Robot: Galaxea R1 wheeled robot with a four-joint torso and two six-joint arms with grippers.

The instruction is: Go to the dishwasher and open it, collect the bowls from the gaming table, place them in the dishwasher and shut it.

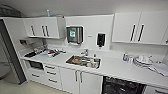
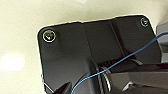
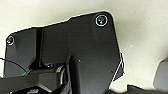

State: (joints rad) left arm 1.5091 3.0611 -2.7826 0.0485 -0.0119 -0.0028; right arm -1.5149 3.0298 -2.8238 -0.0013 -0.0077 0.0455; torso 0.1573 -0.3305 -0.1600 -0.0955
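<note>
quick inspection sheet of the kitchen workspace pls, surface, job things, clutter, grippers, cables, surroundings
surface: white countertop running along the wall, with a steel sink set into it.
job's things: dishwasher under the counter at right, dark interior with racks showing, so it looks open; bowls and gaming table nothing seen.
clutter: items inside the sink; stacked plates and a bottle at right; mixed small objects at left.
grippers: cannot tell whether open or shut.
cables: thin blue cable across the left wrist plate.
surroundings: white wall cabinets, paper towel dispenser, black-fronted microwave, pale floor.
</note>
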